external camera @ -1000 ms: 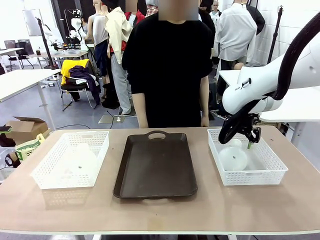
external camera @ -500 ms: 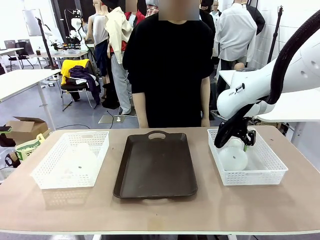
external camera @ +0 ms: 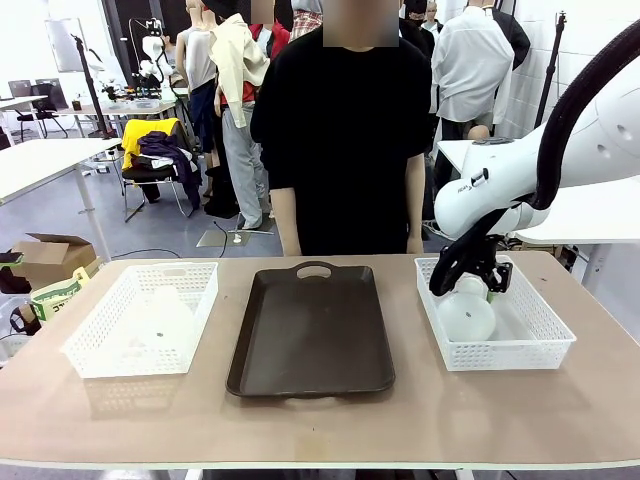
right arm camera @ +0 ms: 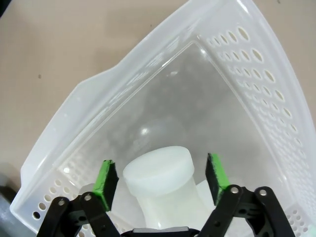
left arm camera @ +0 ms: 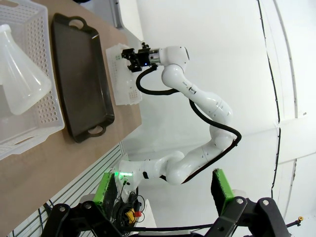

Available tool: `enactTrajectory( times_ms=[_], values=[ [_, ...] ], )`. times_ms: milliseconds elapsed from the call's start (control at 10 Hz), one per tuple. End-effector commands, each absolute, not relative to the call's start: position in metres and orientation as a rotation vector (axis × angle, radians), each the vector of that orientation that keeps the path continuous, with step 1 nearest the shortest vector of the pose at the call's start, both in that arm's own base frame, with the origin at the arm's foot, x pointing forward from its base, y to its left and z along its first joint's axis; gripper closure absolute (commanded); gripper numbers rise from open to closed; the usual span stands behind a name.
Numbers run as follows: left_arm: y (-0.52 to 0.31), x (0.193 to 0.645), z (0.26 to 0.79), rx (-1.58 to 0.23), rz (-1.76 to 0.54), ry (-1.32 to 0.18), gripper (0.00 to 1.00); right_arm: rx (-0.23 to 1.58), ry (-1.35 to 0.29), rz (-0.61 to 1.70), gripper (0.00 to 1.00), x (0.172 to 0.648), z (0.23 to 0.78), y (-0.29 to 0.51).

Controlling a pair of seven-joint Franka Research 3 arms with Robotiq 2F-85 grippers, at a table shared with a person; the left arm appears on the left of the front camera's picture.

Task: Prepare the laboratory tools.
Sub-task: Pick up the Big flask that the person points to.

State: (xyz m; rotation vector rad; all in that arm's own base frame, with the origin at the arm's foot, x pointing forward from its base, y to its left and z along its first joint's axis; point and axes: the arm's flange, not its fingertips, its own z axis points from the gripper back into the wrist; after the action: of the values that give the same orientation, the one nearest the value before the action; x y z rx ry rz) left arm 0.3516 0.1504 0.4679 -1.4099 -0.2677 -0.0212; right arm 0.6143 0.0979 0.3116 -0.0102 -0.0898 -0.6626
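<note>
Two flasks, in separate baskets, right gripper spread around right neck, left gripper spread, empty.

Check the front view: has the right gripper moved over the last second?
Yes. Against the right basket, the right gripper has moved down slightly at the neck of the flask.

Grey floor, white table, cardboard box
</note>
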Motion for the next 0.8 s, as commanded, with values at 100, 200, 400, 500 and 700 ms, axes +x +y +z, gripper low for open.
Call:
enactTrajectory(
  times_ms=[100,200,400,500,700],
  values=[
    [0.152,0.349,0.469,-1.410,-0.030,-0.265,0.00,-0.067,-0.093,-0.680,0.68,0.622,0.310,0.100],
    [0.152,0.349,0.469,-1.410,-0.030,-0.265,0.00,-0.072,-0.087,-0.682,0.85,0.622,0.310,0.099],
    [0.152,0.349,0.469,-1.410,-0.030,-0.265,0.00,-0.083,-0.090,-0.685,1.00,0.622,0.312,0.098],
    [0.152,0.349,0.469,-1.410,-0.030,-0.265,0.00,-0.085,-0.090,-0.690,1.00,0.621,0.313,0.096],
    [0.152,0.349,0.469,-1.410,-0.030,-0.265,0.00,-0.083,-0.106,-0.714,1.00,0.616,0.321,0.089]
  ],
)
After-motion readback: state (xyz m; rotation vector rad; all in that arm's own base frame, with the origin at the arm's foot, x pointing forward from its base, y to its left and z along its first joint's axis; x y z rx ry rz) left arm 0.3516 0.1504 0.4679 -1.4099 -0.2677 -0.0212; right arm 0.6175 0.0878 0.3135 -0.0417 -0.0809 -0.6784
